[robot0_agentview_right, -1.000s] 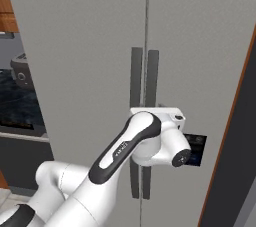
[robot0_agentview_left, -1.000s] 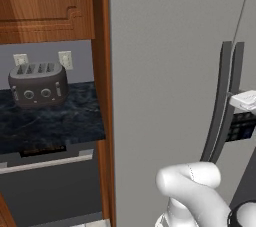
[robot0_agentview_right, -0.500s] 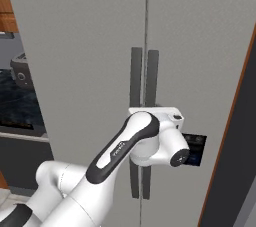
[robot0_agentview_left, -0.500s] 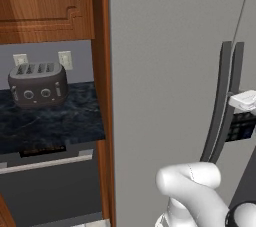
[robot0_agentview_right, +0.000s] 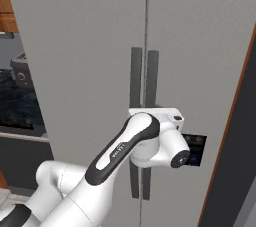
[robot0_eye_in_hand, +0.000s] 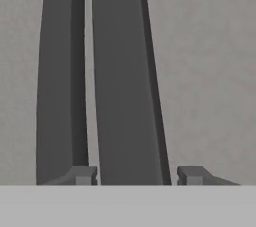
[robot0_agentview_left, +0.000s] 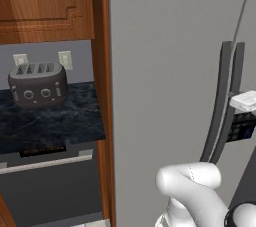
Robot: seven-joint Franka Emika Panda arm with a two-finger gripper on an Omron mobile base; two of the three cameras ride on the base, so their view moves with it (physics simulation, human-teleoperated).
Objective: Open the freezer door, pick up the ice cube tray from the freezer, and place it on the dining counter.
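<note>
At the bottom of the hand view, your gripper [robot0_eye_in_hand: 136, 175] is clamped on the freezer's [robot0_agentview_right: 90, 36] right-hand handle [robot0_eye_in_hand: 127, 86]; both doors remain closed. Pull off-arc and the fingertips [robot0_eye_in_hand: 82, 175] could slide along the smooth bar and lose it.

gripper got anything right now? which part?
Yes: the gripper is closed around one of the freezer's two dark vertical handles, the right-hand handle in the hand view, gripping its middle with a fingertip on each side.
</note>
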